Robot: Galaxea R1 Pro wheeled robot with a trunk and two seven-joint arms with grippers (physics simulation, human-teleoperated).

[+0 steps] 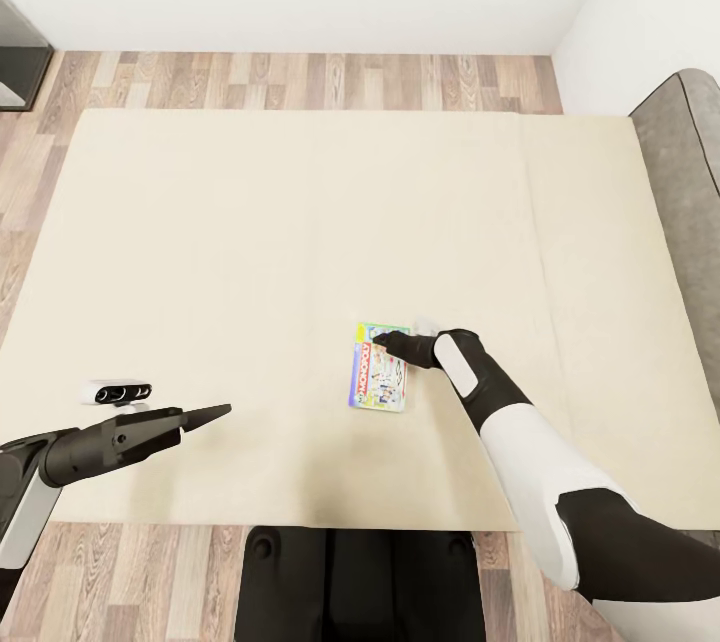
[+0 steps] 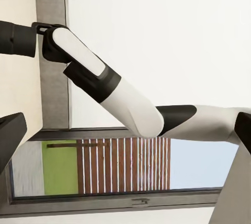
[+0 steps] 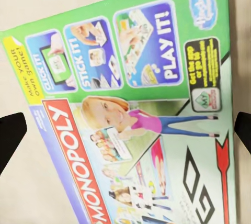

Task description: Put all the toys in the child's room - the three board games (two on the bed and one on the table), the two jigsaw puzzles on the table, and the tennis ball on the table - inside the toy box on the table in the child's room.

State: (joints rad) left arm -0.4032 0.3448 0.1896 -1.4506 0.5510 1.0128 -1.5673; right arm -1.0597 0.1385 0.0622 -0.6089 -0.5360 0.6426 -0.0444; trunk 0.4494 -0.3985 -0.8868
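Board game [image 1: 380, 380] flat on bed [image 1: 250, 242]; right pincer [image 1: 383, 347] spread wide above it.

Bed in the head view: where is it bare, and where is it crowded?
The bed is bare from the far edge to the headboard. It is crowded only near the front, where the right gripper meets the board game and the left gripper hovers off to the left.

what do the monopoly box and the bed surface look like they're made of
The board game looks like glossy printed cardboard: thin, flat, sharp-edged, with bright graphics and a soft sheen. The bed looks like matte cream fabric with a stitched seam, though the render shows little weave. Its headboard seems grey padded upholstery.
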